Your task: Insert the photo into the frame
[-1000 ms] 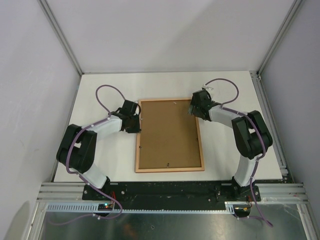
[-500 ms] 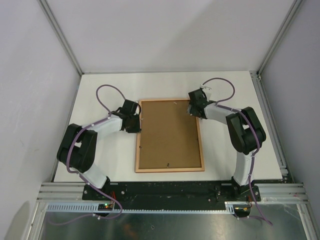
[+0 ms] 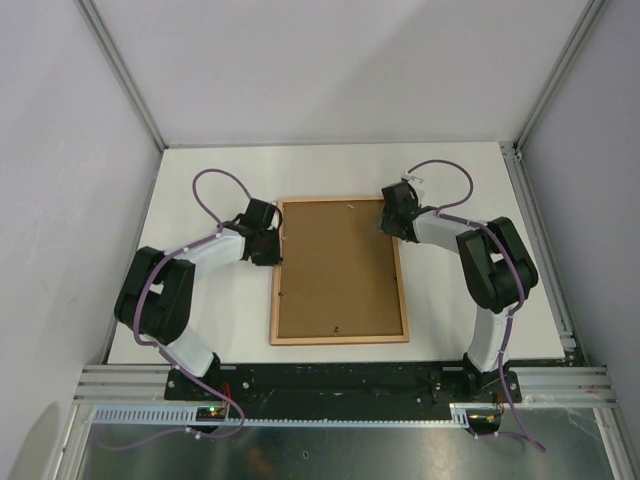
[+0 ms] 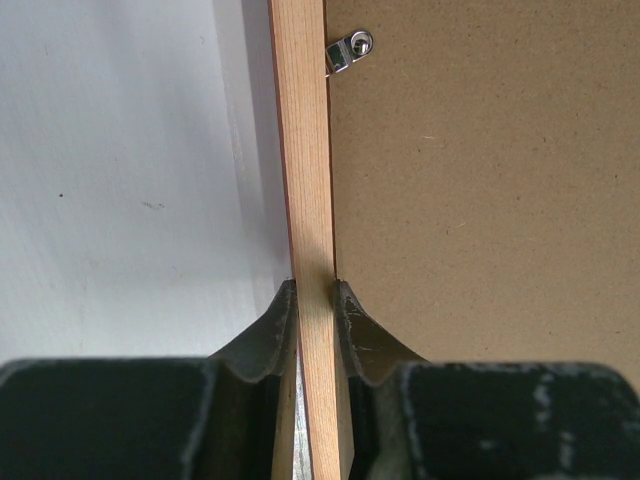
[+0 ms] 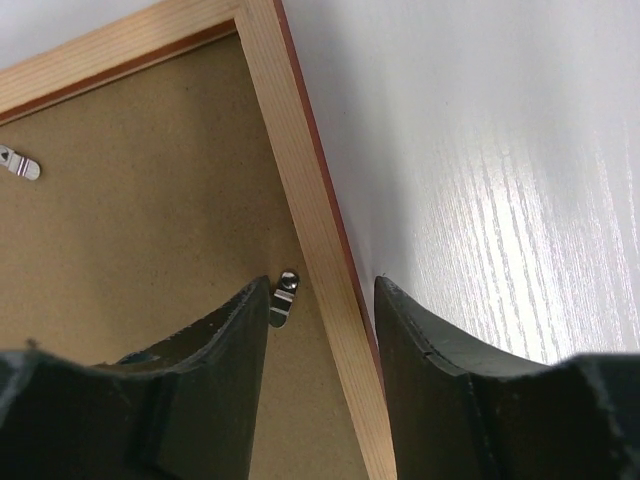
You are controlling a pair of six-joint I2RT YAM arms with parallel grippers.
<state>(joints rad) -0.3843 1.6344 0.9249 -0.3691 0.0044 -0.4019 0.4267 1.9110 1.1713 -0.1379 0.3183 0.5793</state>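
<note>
The frame (image 3: 338, 338) lies face down in the middle of the table, pale wood rails up. A brown backing board (image 3: 338, 270) fills it. The photo is hidden. My left gripper (image 3: 272, 245) is shut on the frame's left rail (image 4: 305, 150), one finger on each side of the wood (image 4: 315, 285). At the top right corner, my right gripper (image 3: 390, 222) is open and straddles the right rail (image 5: 290, 170). Its jaws (image 5: 322, 285) stand apart from the wood on both sides. The inner finger (image 5: 215, 350) lies over the backing board, beside a small metal turn clip (image 5: 283, 298).
More metal turn clips (image 4: 347, 52) (image 5: 20, 165) sit along the frame's inner edge. White table (image 3: 450, 290) surrounds the frame. Grey walls with metal posts close in the back and both sides.
The right gripper's jaws have narrowed around the frame's right rail, and its arm has shifted slightly. The left gripper and the frame have stayed put.
</note>
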